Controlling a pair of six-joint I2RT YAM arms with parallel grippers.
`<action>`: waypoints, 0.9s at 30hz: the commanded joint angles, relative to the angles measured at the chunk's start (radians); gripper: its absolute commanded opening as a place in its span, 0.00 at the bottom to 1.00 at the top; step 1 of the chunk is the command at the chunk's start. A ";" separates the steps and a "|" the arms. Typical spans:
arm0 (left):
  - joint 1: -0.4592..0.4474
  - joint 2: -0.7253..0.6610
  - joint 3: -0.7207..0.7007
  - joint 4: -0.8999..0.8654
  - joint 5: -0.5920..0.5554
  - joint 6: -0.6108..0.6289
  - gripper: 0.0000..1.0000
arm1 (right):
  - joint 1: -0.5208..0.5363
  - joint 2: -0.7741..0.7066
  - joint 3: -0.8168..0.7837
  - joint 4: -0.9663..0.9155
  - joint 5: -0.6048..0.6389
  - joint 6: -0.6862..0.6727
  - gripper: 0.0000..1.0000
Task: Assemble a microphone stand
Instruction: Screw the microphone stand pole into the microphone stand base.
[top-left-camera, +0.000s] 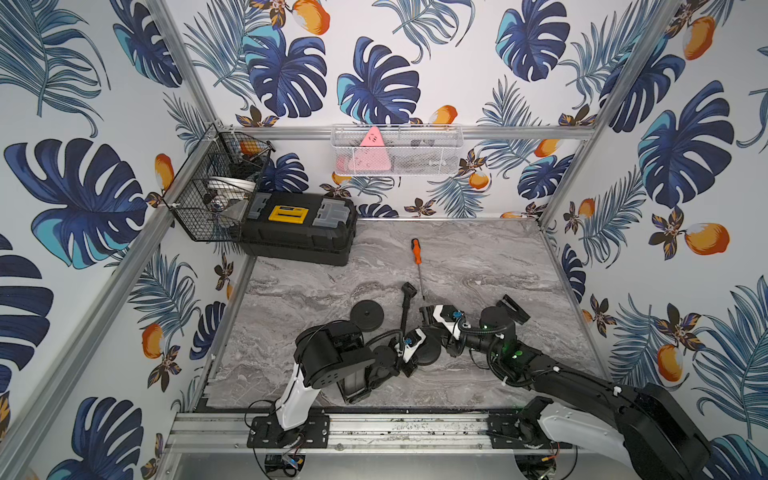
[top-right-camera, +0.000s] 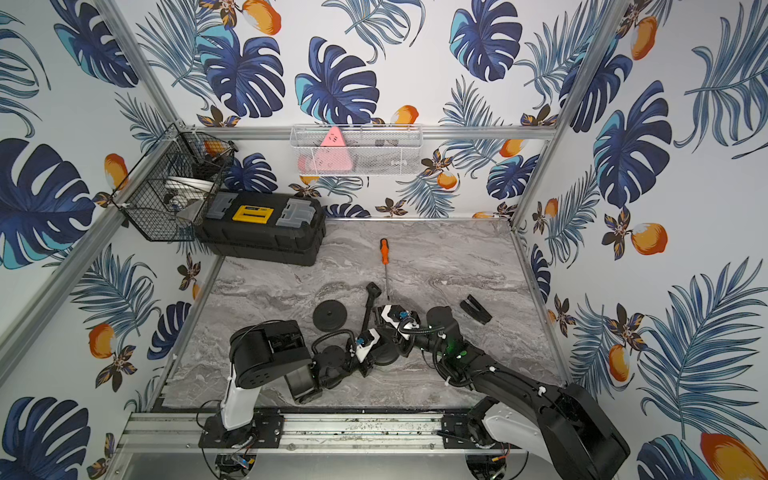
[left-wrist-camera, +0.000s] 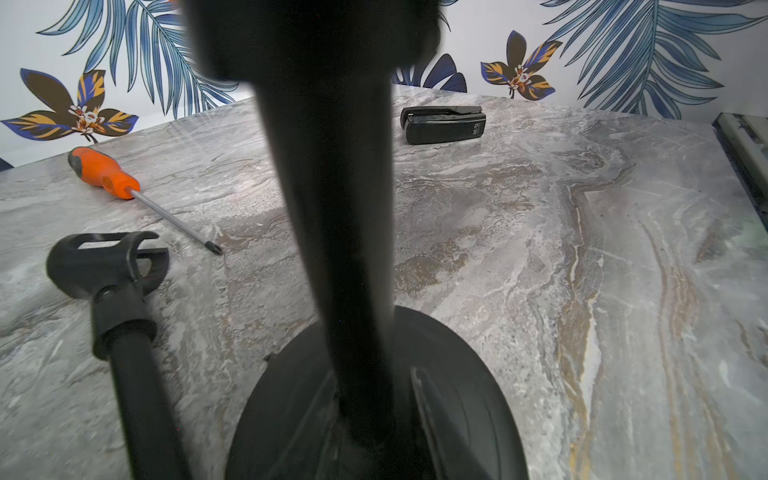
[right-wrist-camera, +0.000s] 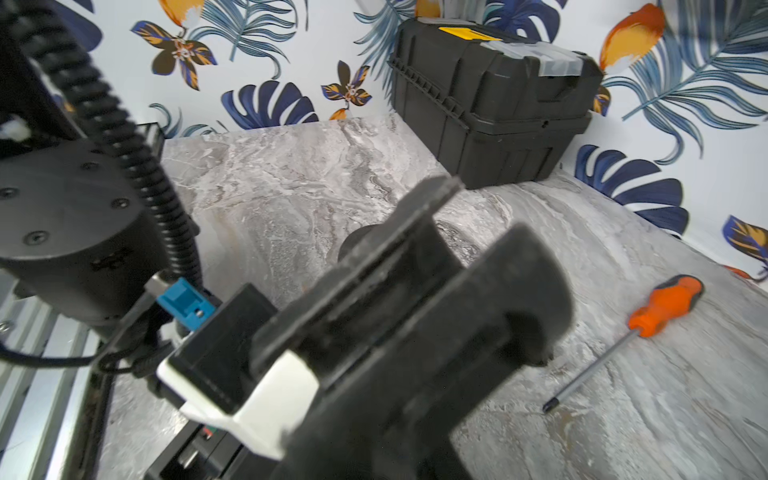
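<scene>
Left gripper (top-left-camera: 409, 366) — beside round base (top-left-camera: 430, 355)

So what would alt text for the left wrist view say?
A blurred black column stands close-up over a round black base on a grey marble table. Around it lie a clip-topped black pole, an orange-handled screwdriver and a small black stapler-like object.

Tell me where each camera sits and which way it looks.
Top views: twin eyes high above the front, looking down on the table; both arms show.
Left wrist: on the left arm, looking across the round base; a blurred dark shape blocks the middle.
Right wrist: on the right arm, facing the toolbox; its tool fills the foreground.
Shared: all four show the screwdriver.
</scene>
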 joint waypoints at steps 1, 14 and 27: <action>0.001 -0.019 0.005 0.014 0.017 0.008 0.32 | 0.046 0.003 -0.031 -0.112 0.036 0.075 0.00; 0.001 -0.038 0.013 0.014 0.026 0.006 0.33 | 0.306 -0.092 -0.100 -0.116 0.669 0.370 0.00; 0.002 -0.033 0.024 0.013 0.029 0.001 0.30 | 0.494 0.050 -0.018 -0.166 1.005 0.498 0.00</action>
